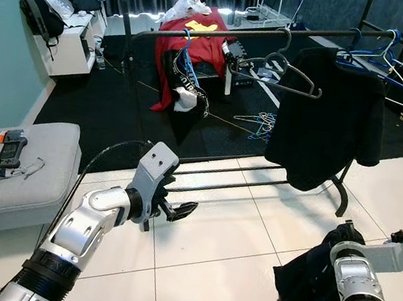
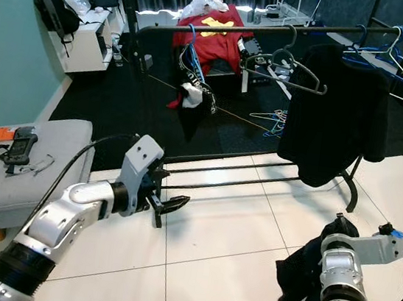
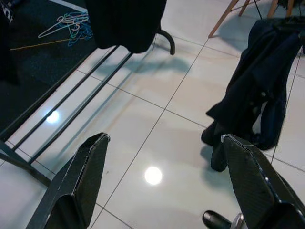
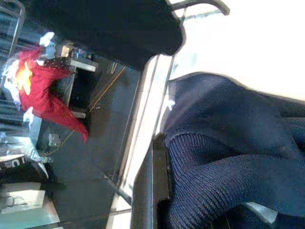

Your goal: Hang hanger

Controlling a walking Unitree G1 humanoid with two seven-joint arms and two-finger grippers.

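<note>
Left gripper (image 1: 178, 211) held wide and empty over bare tile just before the clothes rack (image 1: 276, 33). In the right wrist view, a dark navy garment (image 4: 228, 157) is seen pinched by the right gripper (image 4: 159, 191); open floor is left between rack base and both arms.

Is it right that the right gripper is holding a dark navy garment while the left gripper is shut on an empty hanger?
Not quite. The right gripper does hold the dark navy garment, but the left gripper is open and holds nothing; the left wrist view shows its fingers spread over bare floor tiles.

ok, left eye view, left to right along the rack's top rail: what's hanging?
Striped garment on a blue hanger → empty dark hanger → black garment → bunch of blue and white hangers.
</note>
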